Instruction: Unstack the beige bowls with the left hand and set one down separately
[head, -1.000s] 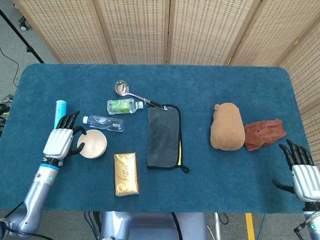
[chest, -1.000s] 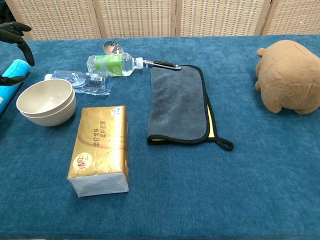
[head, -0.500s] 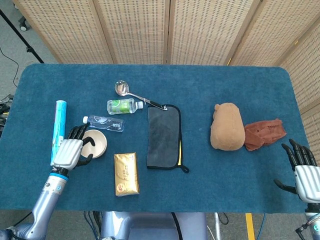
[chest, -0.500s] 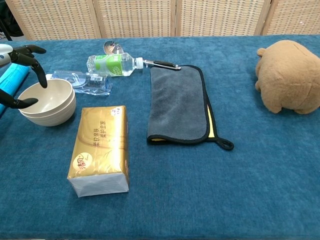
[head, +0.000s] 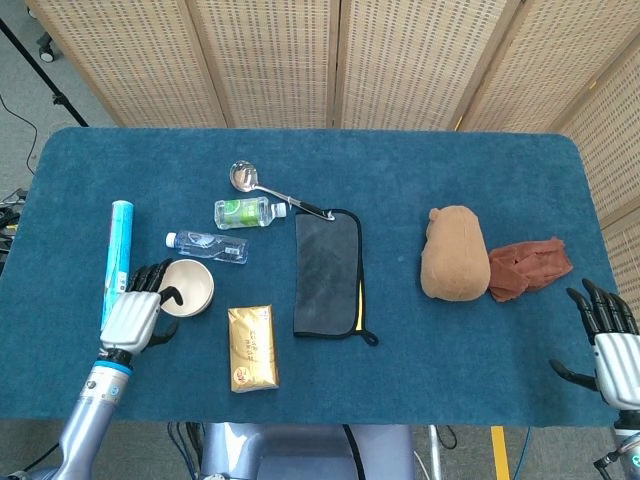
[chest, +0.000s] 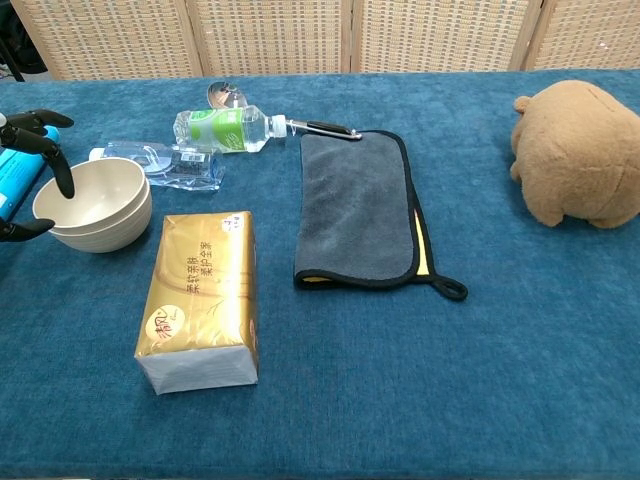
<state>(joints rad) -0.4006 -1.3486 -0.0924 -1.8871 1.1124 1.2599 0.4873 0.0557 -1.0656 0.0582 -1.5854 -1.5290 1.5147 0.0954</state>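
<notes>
Beside the beige bowls (head: 186, 287), left hand (head: 135, 312), fingers spread, empty

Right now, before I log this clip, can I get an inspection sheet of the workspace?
Surface: blue cloth-covered table, flat.
Job's things: beige bowls, still stacked, upright, near the table's left edge.
Clutter: gold packet, grey cloth, ladle, green-label bottle, clear bottle, blue tube, plush toy, brown rag.
Hands: left hand at the bowls' left rim, fingers apart, nothing held; right hand open near the table's right edge.
Cables: a dark cable on the floor at far left.
Surroundings: woven folding screens behind the table.
</notes>
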